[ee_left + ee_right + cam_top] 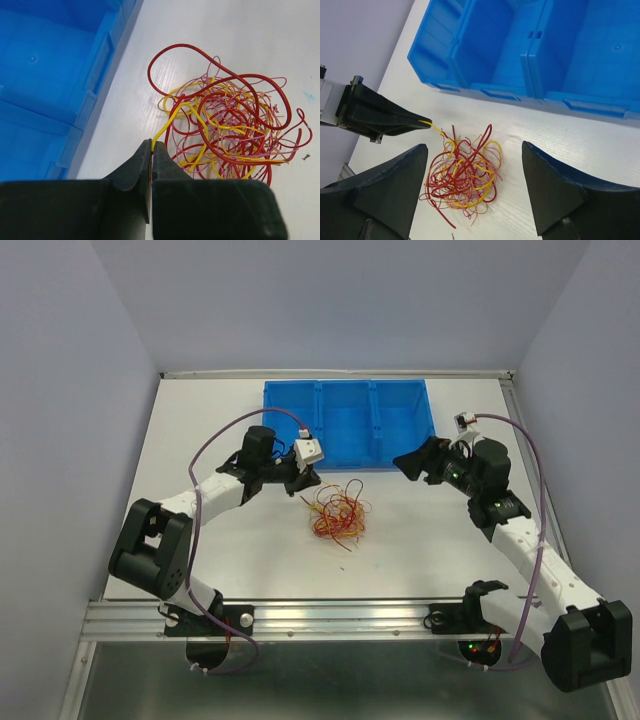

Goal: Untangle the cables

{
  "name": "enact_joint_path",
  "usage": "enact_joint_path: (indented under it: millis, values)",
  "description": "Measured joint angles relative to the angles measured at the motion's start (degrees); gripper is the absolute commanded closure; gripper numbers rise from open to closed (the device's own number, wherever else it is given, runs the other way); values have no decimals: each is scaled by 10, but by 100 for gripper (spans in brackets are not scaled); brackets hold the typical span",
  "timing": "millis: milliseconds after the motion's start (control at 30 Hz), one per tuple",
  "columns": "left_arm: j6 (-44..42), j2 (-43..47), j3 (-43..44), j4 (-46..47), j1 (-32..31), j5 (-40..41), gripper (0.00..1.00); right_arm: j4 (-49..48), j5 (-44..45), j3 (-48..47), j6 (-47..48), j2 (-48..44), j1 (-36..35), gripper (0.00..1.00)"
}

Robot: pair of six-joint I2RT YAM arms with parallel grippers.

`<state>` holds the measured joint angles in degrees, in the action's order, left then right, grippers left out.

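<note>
One yellow wire (172,117) is pinched between the closed tips of my left hand (151,147), at the edge of the cables (338,512). They lie heaped on the counter (420,540), just in front of the blue bin (345,420). I judge a slow, low pull away from the heap is best, watching that the red loops (176,45) don't drag along. My right hand (474,146) hangs wide open to the right of the tangle, holding nothing; it could pin the heap. The bin sits close by, so there is little room to pull that way.
</note>
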<state>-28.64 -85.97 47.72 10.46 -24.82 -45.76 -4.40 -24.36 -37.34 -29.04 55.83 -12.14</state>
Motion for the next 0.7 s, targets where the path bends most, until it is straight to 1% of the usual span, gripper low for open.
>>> enact_joint_path:
  millis: [33, 100, 300, 367, 400, 433, 533, 700]
  values:
    - [1, 0, 0, 0, 0, -2, 94, 1, 0, 0, 1, 0, 0, 19]
    - [3, 1, 0, 0, 0, -5, 100, 2, 0, 0, 3, 0, 0, 19]
    - [10, 35, 0, -4, 0, -14, 100, 4, 4, 0, 13, 30, -21, 19]
    - [13, 56, 0, -5, 0, -18, 100, 10, 23, -1, 24, 50, -51, 22]
    - [17, 71, 0, -5, 0, -21, 100, 14, 34, -3, 30, 62, -77, 24]
    - [20, 85, 0, -4, 0, -23, 100, 15, 38, -5, 35, 70, -89, 28]
    - [33, 122, 0, -5, 0, -29, 100, 19, 54, -15, 55, 100, -144, 28]
    - [59, 157, 8, -13, 0, -38, 100, -3, 59, -17, 78, 116, -196, 28]
